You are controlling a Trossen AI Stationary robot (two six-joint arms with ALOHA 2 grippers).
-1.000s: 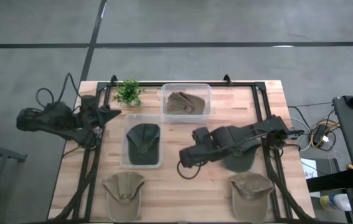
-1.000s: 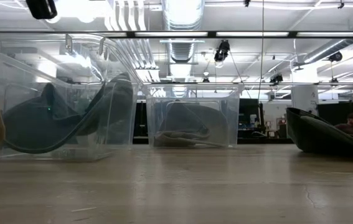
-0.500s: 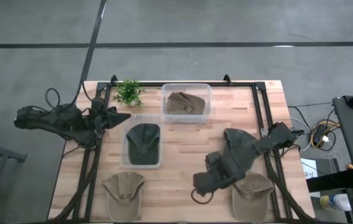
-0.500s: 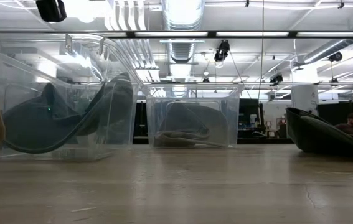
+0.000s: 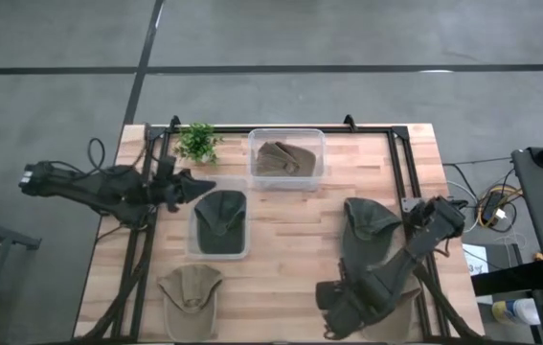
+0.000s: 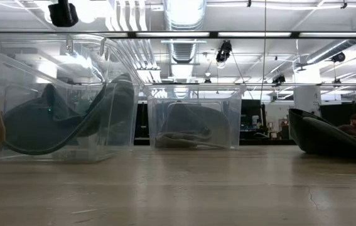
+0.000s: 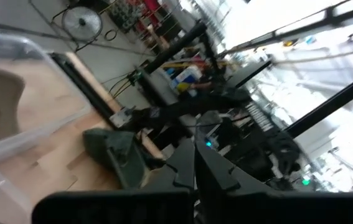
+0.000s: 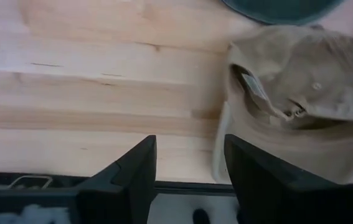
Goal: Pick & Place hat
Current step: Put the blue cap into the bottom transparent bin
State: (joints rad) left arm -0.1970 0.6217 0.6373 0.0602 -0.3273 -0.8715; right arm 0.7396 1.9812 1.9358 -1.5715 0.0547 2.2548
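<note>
A dark green hat (image 5: 368,223) lies crown-up on the table's right half; its edge also shows in the right wrist view (image 8: 282,9) and it sits at the right in the low view (image 6: 328,134). My right gripper (image 5: 332,309) (image 8: 188,177) hovers open at the near edge, beside a tan hat (image 8: 301,93) (image 5: 411,290) that my arm mostly hides from above. My left gripper (image 5: 202,185) (image 6: 63,12) (image 7: 195,171) is shut, high above the far end of the clear bin (image 5: 197,244) that holds a dark hat (image 5: 220,220).
A second clear bin (image 5: 321,144) at the far edge holds a tan hat (image 5: 285,158). Another tan hat (image 5: 190,287) lies at the near left. A small plant (image 5: 195,142) stands at the far left. Bare wood (image 5: 285,240) lies mid-table.
My right gripper has swung from the middle of the table toward the near edge, ending beside the tan hat at the near right. My left gripper has moved toward the table's right, over the bin with the dark hat. No hat has moved.
</note>
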